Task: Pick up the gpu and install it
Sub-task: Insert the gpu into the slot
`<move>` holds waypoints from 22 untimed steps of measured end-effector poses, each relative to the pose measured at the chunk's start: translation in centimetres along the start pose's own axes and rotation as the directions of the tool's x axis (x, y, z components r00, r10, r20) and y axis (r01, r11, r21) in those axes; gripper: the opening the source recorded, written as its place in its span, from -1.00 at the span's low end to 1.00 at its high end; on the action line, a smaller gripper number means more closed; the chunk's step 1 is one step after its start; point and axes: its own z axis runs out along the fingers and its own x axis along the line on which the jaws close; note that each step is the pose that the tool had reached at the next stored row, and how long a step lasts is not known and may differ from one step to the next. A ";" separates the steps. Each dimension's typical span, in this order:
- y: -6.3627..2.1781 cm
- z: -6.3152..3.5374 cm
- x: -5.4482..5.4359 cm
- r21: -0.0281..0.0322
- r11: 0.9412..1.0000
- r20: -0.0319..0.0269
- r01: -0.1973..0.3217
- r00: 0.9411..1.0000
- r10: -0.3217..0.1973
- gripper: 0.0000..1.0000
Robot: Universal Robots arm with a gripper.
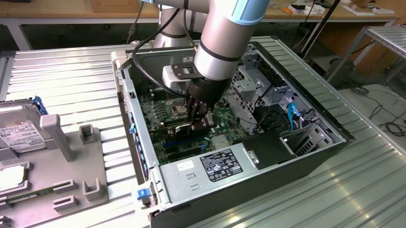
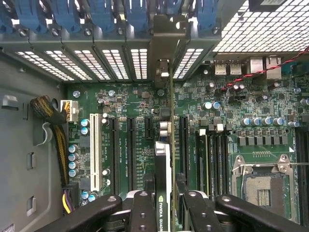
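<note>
Hand gripping gpu edge-on, apparently over motherboard slot, card's lower edge hidden

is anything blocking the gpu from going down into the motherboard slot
Nothing visible does. The pincer grips the gpu edge-on over the motherboard, its metal bracket already at the rear slot openings. The slots beside it look bare.

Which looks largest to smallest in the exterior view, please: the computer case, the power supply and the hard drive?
1. Computer case, clearly largest.
2. Power supply.
3. Hard drive, though the frame edge cuts it off, so second and third are unsure.
</note>
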 end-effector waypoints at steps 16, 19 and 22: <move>-0.09 -0.01 -0.1 -0.027 1.000 0.000 -0.001 1.000 0.001 -0.47; -0.09 -0.01 -0.1 -0.027 1.000 0.000 -0.001 1.000 0.001 -0.47; -0.13 -0.02 -0.1 -0.027 1.000 -0.001 -0.002 1.000 0.002 -0.47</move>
